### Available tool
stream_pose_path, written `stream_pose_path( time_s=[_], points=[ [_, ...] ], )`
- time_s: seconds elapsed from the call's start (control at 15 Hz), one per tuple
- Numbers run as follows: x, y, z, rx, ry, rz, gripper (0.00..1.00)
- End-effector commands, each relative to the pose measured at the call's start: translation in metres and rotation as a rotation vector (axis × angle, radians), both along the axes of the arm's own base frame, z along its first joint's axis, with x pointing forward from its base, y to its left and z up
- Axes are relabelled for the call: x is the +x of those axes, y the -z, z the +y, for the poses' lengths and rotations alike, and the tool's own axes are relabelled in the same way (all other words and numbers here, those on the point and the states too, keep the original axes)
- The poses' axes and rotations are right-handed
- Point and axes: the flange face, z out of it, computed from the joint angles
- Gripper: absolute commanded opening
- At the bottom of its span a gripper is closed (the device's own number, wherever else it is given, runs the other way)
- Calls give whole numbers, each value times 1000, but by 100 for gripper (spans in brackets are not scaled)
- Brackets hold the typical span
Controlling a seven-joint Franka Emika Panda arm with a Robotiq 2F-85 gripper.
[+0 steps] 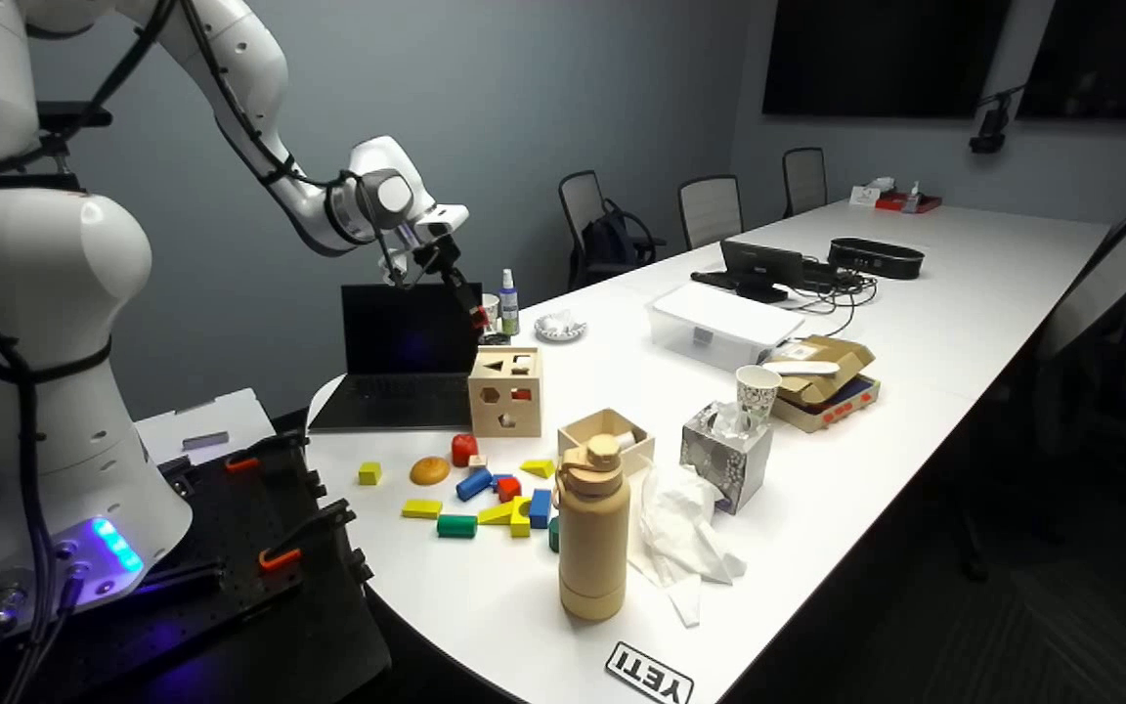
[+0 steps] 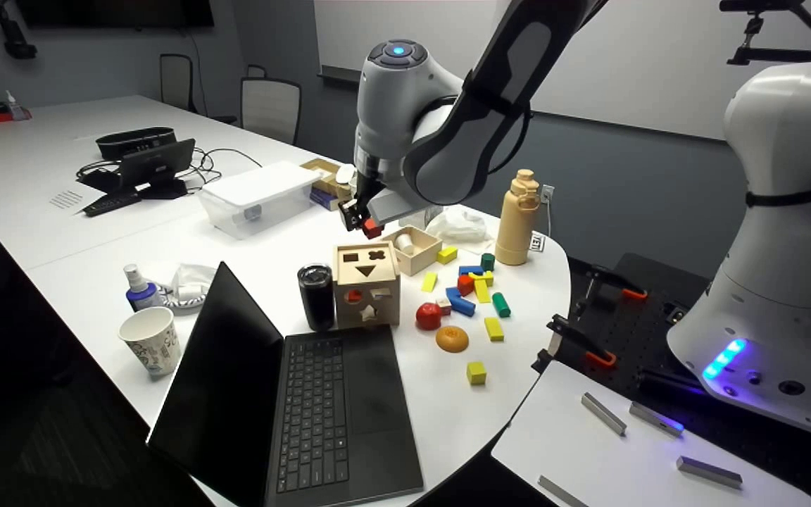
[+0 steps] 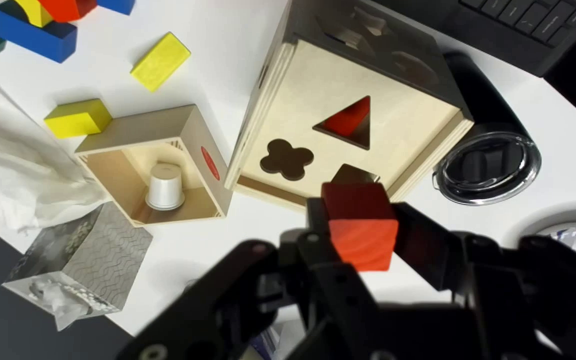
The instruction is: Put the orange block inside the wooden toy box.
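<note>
My gripper is shut on the orange block, a red-orange cube held between the fingertips. The block also shows in both exterior views, held in the air a little above the wooden toy box. The toy box is a pale wooden cube with dark shaped holes, standing upright on the table in both exterior views. In the wrist view its top shows a triangle hole, a clover hole and an angular hole partly hidden behind the block. Something red shows inside through the triangle hole.
A black tumbler and an open laptop stand close to the toy box. A small open wooden tray with a white cup-like piece is beside it. A tissue box, a tan bottle and several coloured blocks are nearby.
</note>
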Motion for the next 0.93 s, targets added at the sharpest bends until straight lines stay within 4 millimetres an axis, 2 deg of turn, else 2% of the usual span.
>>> stream_pose_path(
  time_s=[0.0, 0.87],
  points=[
    [17, -8, -5, 72, -26, -10, 12],
    [84, 46, -32, 170, 40, 53, 12]
  ],
)
